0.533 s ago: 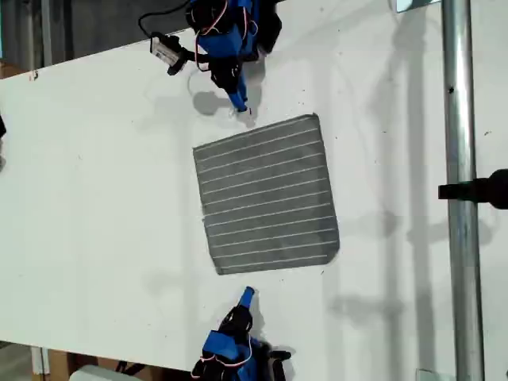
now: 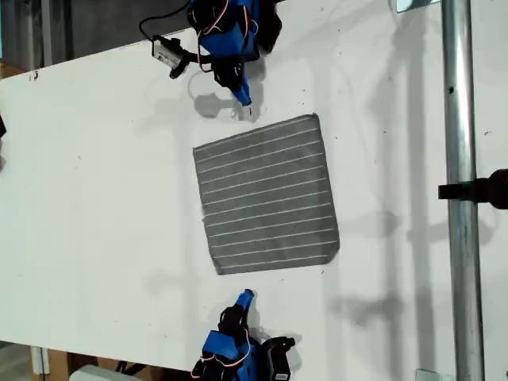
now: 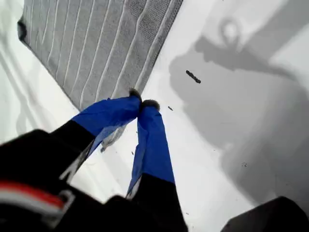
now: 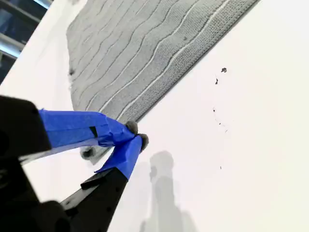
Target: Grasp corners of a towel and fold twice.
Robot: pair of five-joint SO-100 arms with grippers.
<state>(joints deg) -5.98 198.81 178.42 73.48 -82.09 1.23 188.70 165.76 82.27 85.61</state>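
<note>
Currently hovering my first gripper (image 3: 143,104) and my second gripper (image 4: 136,134), jaws pressed together on nothing, just off opposite stripe-parallel edges of the towel (image 2: 266,194) lying flat mid-counter (image 2: 95,198); neither looking nearer, corners sitting sideways of each.

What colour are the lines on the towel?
White thin stripes on the grey towel, clearest in the exterior view.

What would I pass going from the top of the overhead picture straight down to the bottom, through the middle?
An arm with blue gripper → grey striped towel lying flat on the white table → another arm's blue gripper. Both grippers look shut and neither touches the towel.
</note>
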